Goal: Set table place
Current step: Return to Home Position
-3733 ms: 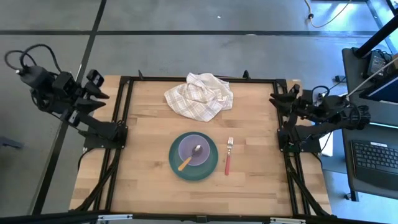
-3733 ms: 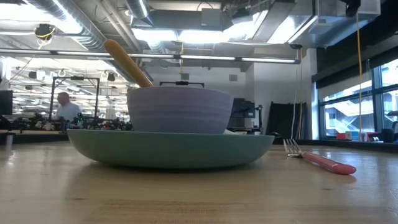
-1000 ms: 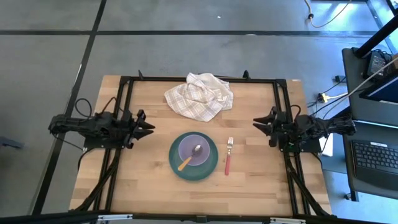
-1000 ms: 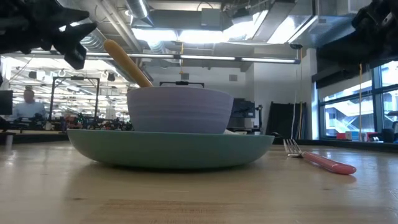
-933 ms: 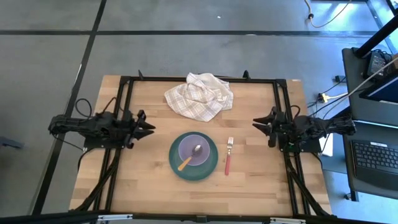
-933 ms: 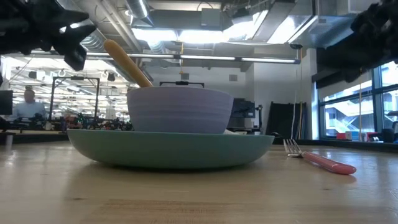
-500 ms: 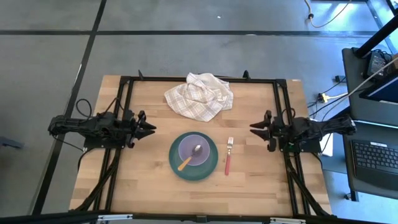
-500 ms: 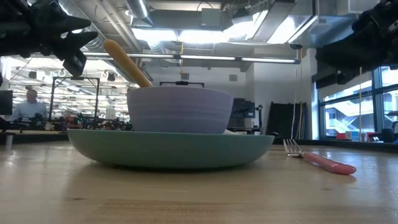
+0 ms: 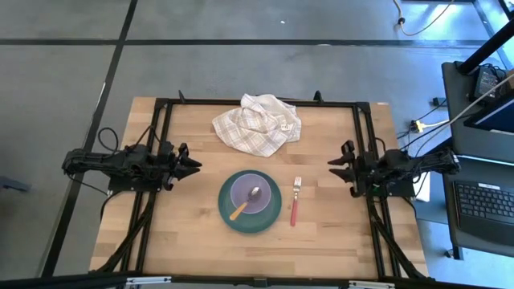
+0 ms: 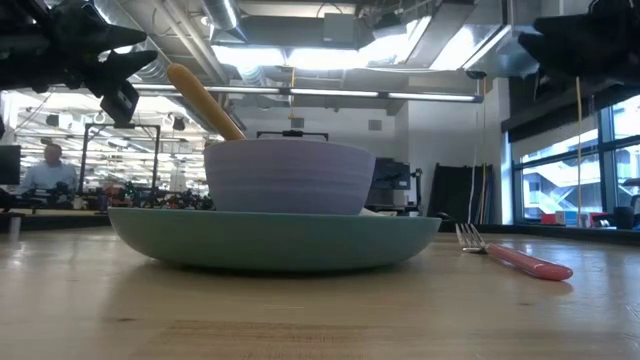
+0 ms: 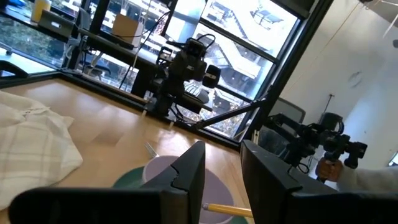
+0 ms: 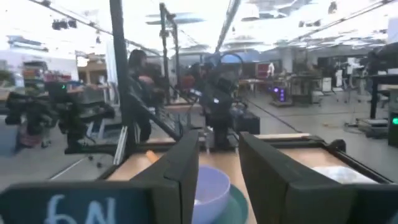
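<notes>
The teal plate (image 9: 224, 210) lies flat on the wooden table (image 9: 193, 233), near its middle. The lilac bowl (image 9: 262, 184) stands on the plate. The spoon (image 9: 239, 211) lies in the bowl, its yellow-orange handle leaning on the rim and rising to the left in the low view (image 10: 205, 100). The red-handled fork (image 9: 294, 205) lies flat on the table right of the plate. My left gripper (image 9: 195, 164) hovers open left of the plate. My right gripper (image 9: 331, 166) hovers open right of the fork. Both are empty and above the tabletop.
A crumpled white checked cloth (image 9: 257, 122) lies at the table's far edge, behind the plate. The black frame (image 9: 161, 144) edges the table. Bare wood shows left and right of the plate and along the near edge. A person (image 10: 45, 170) sits in the room behind.
My right gripper has turned at the wrist and shifted slightly above the table's right side. The plate, bowl, spoon, fork and cloth have stayed where they were.
</notes>
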Controlling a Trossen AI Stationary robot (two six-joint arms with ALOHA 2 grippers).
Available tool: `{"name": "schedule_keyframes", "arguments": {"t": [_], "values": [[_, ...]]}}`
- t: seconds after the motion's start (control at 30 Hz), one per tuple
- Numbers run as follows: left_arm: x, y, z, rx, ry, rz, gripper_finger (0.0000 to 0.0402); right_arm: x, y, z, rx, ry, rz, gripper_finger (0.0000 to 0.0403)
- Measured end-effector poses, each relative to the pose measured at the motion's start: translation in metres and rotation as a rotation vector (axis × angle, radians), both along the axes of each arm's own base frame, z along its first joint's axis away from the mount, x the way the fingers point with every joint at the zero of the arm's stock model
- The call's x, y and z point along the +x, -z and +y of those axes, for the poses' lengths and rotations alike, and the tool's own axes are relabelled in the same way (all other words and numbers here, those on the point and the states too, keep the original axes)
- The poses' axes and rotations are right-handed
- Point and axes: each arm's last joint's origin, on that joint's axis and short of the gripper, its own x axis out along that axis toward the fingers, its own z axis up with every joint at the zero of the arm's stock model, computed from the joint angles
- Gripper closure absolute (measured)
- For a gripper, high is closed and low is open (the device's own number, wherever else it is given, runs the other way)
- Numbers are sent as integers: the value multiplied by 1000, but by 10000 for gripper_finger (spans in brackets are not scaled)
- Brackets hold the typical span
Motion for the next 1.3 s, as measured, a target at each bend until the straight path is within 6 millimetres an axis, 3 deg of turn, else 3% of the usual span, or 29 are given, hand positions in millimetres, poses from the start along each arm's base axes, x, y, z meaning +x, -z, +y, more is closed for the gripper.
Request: {"name": "schedule_keyframes", "arguments": {"t": [0.3,0.57,1.3], "values": [[0,1,0,7,-1,10,305,3,18,-2,97,67,189,286],[1,10,0,11,-3,103,305,3,18,-2,46,75,193,286],[1,9,0,-49,-5,95,305,3,19,-2,92,61,195,286]]}}
